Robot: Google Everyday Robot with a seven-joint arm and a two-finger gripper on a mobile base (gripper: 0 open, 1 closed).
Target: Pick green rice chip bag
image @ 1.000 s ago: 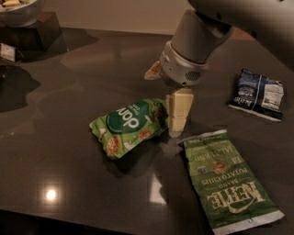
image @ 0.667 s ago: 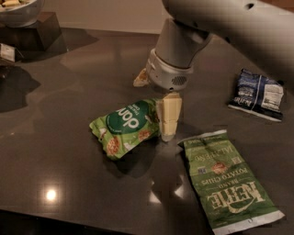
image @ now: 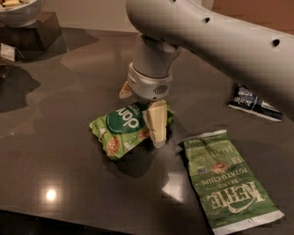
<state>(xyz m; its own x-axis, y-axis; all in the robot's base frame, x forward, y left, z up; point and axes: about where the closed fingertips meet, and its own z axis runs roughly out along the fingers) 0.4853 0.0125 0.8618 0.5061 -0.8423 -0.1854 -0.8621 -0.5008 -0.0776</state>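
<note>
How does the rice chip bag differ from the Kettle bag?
The rice chip bag is bright green, puffy and crumpled; the Kettle bag is olive, flat and longer. The open gripper is at the rice chip bag; the Kettle bag lies apart. Both rest on the dark table.

The hand (image: 141,118) hangs low over the middle of the dark desk (image: 69,96), fingers apart. A flat olive-green Kettle potato chips bag (image: 227,181) lies on the desk in front of the hand and to its right. A small dark blue bag (image: 253,103) lies well apart, further right. Far back left, a pale bowl (image: 20,9) sits on a dark block (image: 32,34).
</note>
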